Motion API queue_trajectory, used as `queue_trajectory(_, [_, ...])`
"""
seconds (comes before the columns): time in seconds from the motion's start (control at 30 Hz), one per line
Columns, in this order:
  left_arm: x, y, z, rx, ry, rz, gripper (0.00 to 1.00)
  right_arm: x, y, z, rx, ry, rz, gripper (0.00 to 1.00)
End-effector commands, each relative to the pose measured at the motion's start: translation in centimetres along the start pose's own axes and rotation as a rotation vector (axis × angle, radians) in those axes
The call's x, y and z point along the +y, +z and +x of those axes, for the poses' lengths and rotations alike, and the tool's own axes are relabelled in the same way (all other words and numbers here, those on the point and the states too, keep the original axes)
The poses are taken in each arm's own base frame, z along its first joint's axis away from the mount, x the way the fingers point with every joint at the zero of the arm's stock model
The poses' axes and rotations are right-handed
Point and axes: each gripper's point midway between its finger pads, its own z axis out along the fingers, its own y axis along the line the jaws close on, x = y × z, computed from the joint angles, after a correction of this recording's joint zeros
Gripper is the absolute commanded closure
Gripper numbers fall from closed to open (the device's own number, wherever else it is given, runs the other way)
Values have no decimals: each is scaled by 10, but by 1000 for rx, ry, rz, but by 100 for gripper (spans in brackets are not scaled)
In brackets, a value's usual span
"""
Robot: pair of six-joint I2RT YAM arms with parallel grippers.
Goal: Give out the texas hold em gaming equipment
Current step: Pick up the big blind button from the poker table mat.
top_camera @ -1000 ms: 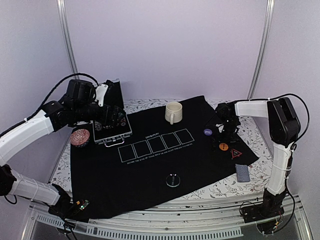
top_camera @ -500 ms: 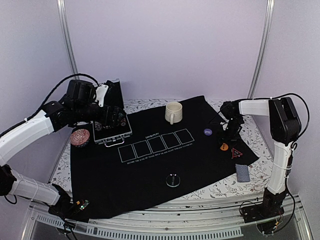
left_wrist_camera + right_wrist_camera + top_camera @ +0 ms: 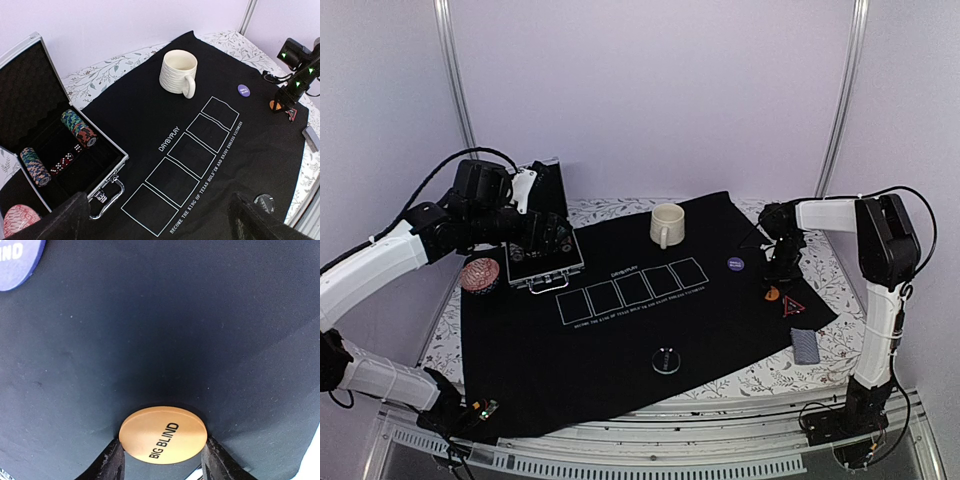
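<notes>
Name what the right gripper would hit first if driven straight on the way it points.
The right gripper points down with the orange Big Blind disc between its jaws, so its tips would meet the black mat beside it, probably almost at once; remaining gap unclear.

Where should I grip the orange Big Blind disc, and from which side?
By its rim, at opposite edges, coming straight down: the orange disc is held tilted between the right gripper's fingertips, thin, so only its edge offers purchase. The right gripper straddles it that way.
</notes>
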Motion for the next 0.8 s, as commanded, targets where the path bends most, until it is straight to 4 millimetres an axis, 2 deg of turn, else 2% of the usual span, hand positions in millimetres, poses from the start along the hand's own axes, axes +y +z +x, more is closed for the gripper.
queue_trajectory(0.0, [6,1,5,5,-10,-18,2,9,12,-5,-3,-11,-26,49])
queue_trajectory(0.23, [6,2,0,-12,-15,-19,2,6,-8,-11,-58,-8,5,52])
queue_trajectory(0.57, [0,12,5,-14,-53,17,2,27,-36,-29,-163,-37,-13,52])
queue_trajectory(0.63, [-8,20,4,-24,-75,66,2,37,-44,-37,-199,-56,-22,52])
queue_trajectory(0.77, [-27,44,-3,-31,-126,186,3,82,-77,-61,-357,-190,-70,52])
